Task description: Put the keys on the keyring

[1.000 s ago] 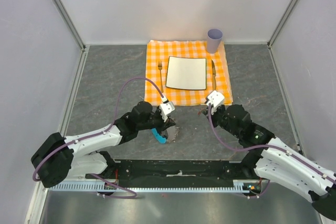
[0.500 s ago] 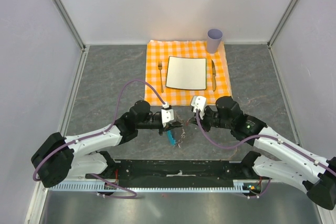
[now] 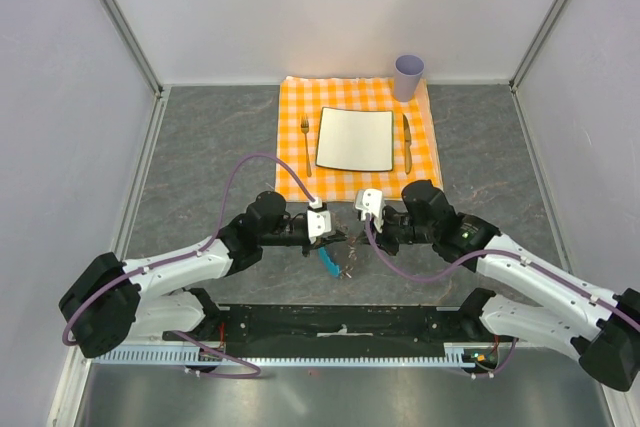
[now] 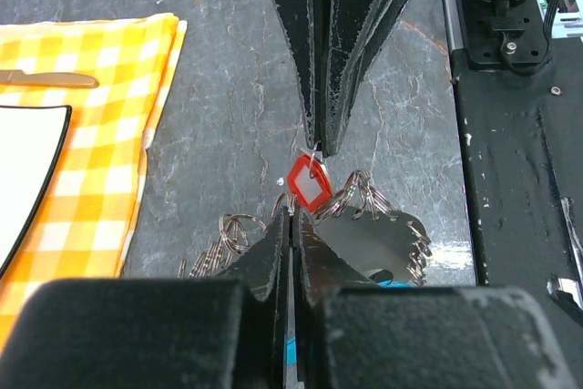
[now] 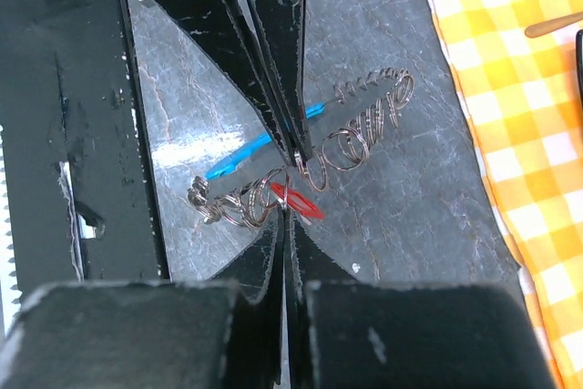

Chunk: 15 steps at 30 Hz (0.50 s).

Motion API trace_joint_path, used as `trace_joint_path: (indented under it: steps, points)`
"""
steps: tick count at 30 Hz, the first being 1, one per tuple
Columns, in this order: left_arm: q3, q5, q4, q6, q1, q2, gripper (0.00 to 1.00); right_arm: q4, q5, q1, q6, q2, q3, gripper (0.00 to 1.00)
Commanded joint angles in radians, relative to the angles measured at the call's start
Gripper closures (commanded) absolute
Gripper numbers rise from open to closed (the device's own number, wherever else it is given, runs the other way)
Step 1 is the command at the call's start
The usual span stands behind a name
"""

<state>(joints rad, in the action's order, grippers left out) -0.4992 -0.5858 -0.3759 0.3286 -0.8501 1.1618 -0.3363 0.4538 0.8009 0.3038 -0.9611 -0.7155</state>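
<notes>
The keyring (image 4: 383,225) is a chain of silvery rings with a bright blue tab (image 5: 244,153). In the top view it hangs at the table's front middle (image 3: 328,263). My left gripper (image 4: 293,218) is shut on the keyring's rings and holds it well above the grey table. The tiny key with a red head (image 4: 308,185) sits between the two sets of fingertips; it also shows in the right wrist view (image 5: 297,200). My right gripper (image 5: 287,212) is shut on the key's thin wire loop. The two grippers meet tip to tip, left (image 3: 338,238) and right (image 3: 352,237).
An orange checked cloth (image 3: 295,182) lies just behind the grippers, with a white plate (image 3: 355,139), a fork (image 3: 305,139), a knife (image 3: 407,142) and a lilac cup (image 3: 408,76). The black base rail (image 3: 340,325) runs along the near edge.
My right gripper has swung left from beside the cloth's corner to meet the left gripper. The left gripper has turned, and the keyring with its blue tab has shifted right.
</notes>
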Motion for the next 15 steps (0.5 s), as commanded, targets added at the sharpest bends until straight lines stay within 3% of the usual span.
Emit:
trace_joint_path:
  steps: [1,15]
  points:
    - [0.008,-0.032,-0.072,0.050,0.002,-0.030,0.98,0.006,0.042,0.000,0.023,-0.011,-0.033,1.00]
    - [0.002,-0.069,-0.072,0.040,0.002,-0.024,0.98,0.037,0.019,0.004,0.008,-0.039,-0.030,1.00]
